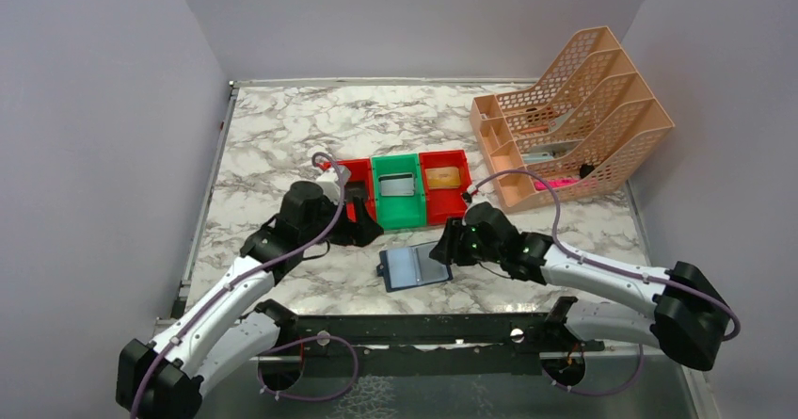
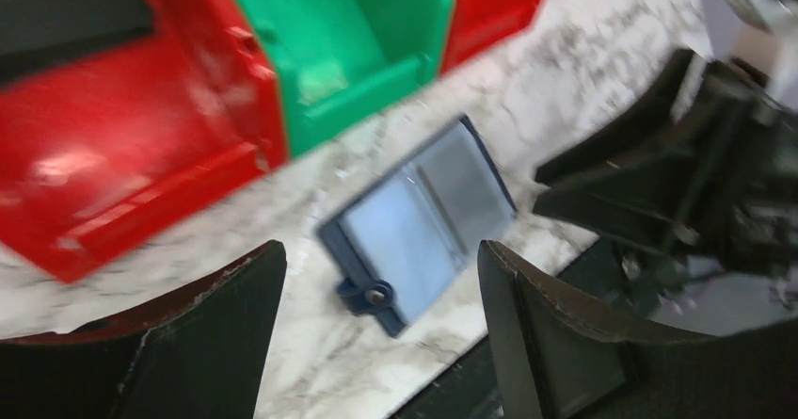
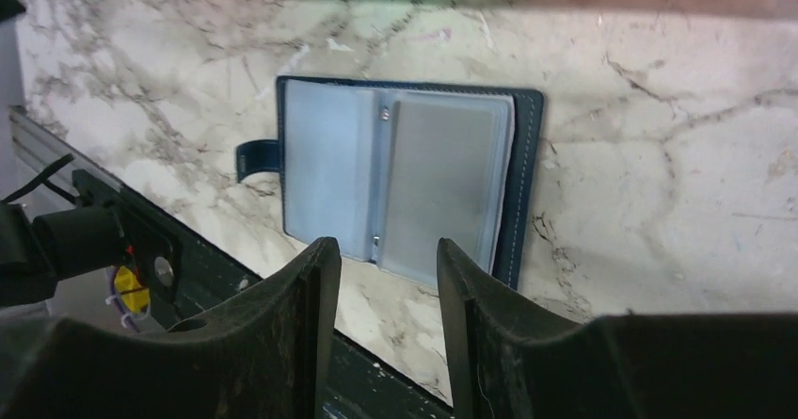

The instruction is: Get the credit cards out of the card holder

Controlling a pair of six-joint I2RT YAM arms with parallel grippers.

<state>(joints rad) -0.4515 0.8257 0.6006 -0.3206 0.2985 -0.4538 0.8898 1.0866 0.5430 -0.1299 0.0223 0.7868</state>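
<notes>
**Top, left-wrist and right-wrist views.** We see the card holder (image 1: 414, 268) lying open and flat on the marble table (image 1: 282, 136), inner pockets up. It sits just in front of the row of bins, between the two arms. The right gripper (image 1: 440, 248) hovers at its right edge. The left gripper (image 1: 362, 223) stands farther off, by the left red bin (image 1: 350, 169).

From the right wrist, the card holder (image 3: 405, 179) lies straight ahead, just past the fingertips. Its long axis runs across the gripper's line of approach, with the fold pointing toward the fingers and the snap tab (image 3: 256, 155) to the left.

Both grippers are spread with nothing between the fingers: the right gripper (image 3: 381, 245) moderately, the left gripper (image 2: 378, 247) widely.

A gold card (image 1: 447, 177) lies in the right red bin (image 1: 442, 210) and a silver-grey card (image 1: 398, 185) in the green bin (image 1: 400, 214). Whether the grey right-hand pocket holds a card we cannot tell. We judge the right arm the nearer for any further reach into the pockets.
</notes>
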